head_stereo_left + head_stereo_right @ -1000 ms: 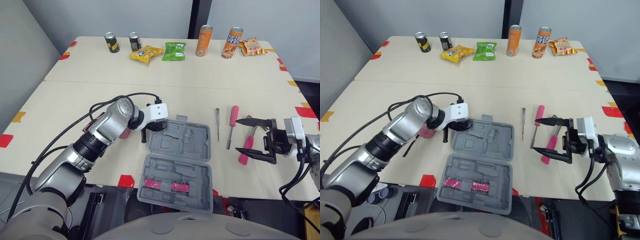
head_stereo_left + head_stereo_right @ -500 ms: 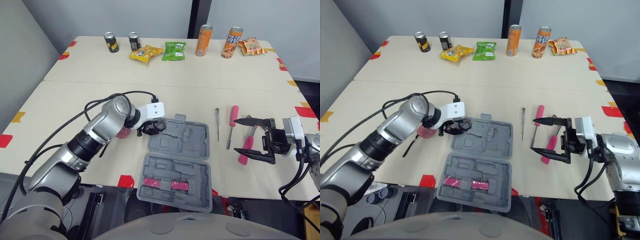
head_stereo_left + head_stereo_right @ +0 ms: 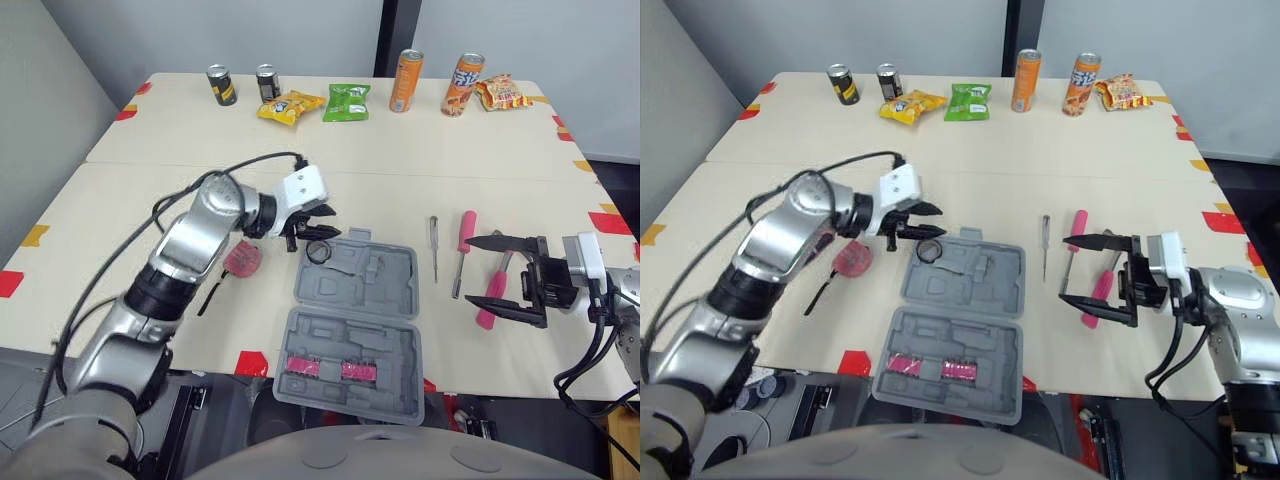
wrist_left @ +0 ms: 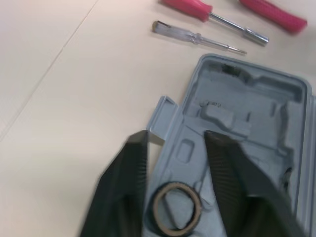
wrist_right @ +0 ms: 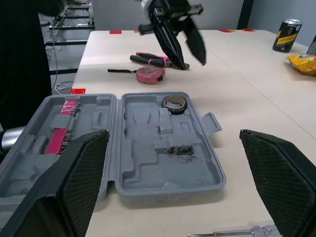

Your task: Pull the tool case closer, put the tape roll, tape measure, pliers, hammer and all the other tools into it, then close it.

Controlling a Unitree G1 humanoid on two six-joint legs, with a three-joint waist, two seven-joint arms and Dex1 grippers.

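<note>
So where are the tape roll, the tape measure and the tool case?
tape roll (image 5: pixel 173 105): right wrist view, the ring's outer wall.
tape measure (image 3: pixel 242 258): left eye view, middle of its pink body.
tool case (image 3: pixel 392 296): left eye view, bare floor of far half.

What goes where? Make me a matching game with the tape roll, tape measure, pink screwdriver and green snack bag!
1 tape roll
2 tape measure
3 pink screwdriver
4 green snack bag

A far side of the table
B inside the tool case
C on the table, left of the tool case
D on the table, right of the tool case

Pairs: 1-B, 2-C, 3-D, 4-A
</note>
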